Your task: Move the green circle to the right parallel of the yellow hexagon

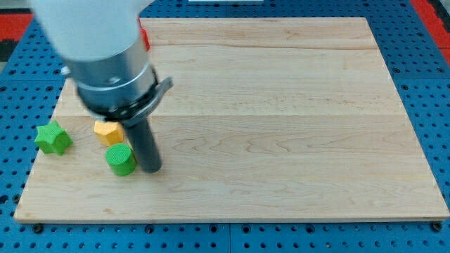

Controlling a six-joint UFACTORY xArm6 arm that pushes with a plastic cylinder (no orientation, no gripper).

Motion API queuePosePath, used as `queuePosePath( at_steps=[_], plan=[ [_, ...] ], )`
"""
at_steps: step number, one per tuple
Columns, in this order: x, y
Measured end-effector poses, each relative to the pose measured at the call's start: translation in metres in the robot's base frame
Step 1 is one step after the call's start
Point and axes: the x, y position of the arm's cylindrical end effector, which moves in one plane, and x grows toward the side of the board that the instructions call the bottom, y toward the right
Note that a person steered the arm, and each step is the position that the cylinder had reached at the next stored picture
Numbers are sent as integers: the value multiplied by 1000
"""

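Observation:
The green circle (121, 159) is a short green cylinder near the board's bottom left. The yellow hexagon (107, 131) lies just above it, toward the view's top and slightly left, partly hidden by the arm's body. My tip (151, 169) rests on the board right beside the green circle, on its right side, touching it or nearly so.
A green star block (53, 138) lies at the board's left edge, left of the yellow hexagon. A red block (144, 36) shows partly behind the arm near the top left. The wooden board (281, 119) sits on a blue perforated surface.

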Motion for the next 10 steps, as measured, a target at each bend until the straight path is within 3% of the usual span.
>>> queuePosePath(
  at_steps=[1,2,3,4,5,7,8,9,10],
  plan=[
    [-17,32],
    [53,67],
    [84,-40],
    [66,-108],
    [23,-94],
    [-26,18],
    [-45,44],
    [-29,52],
    [-17,15]
  ],
)
